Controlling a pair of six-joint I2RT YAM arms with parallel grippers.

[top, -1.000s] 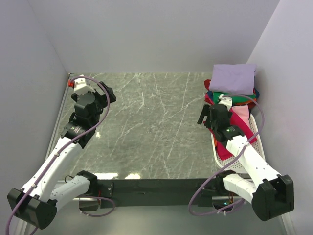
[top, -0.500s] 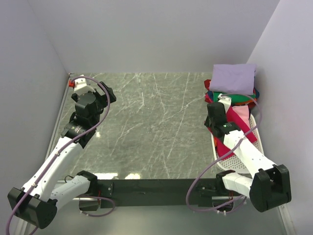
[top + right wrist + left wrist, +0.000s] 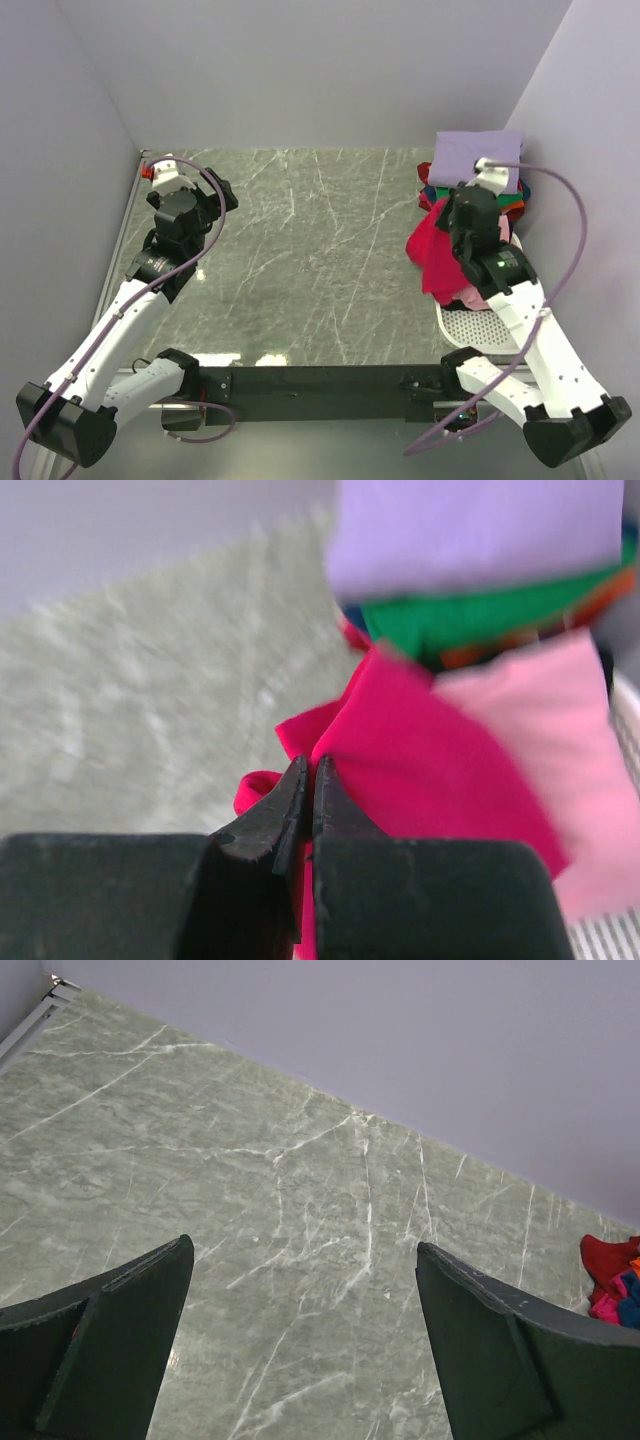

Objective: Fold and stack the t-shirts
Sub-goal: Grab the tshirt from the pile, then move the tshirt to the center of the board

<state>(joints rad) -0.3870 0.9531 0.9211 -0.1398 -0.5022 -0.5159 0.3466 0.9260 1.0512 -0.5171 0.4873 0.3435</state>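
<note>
My right gripper (image 3: 311, 770) is shut on the crimson-red t-shirt (image 3: 420, 750), a thin fold of it pinched between the jaws. In the top view that gripper (image 3: 447, 222) holds the red t-shirt (image 3: 432, 255) lifted, hanging over the basket's left rim. A folded lavender t-shirt (image 3: 477, 158) tops a pile with green (image 3: 470, 615), orange and blue ones under it; a pink t-shirt (image 3: 545, 750) lies beside the red one. My left gripper (image 3: 213, 192) stands open at the far left over bare marble, its fingers (image 3: 110, 1340) wide apart.
A white perforated basket (image 3: 478, 328) stands at the right edge under the clothes. The grey marble table (image 3: 310, 260) is walled by lilac panels at the back and both sides. A red part (image 3: 146, 170) sits at the far left corner.
My right gripper has shut on the red t-shirt and risen towards the back, pulling the cloth up out of the basket. The left arm has not moved.
</note>
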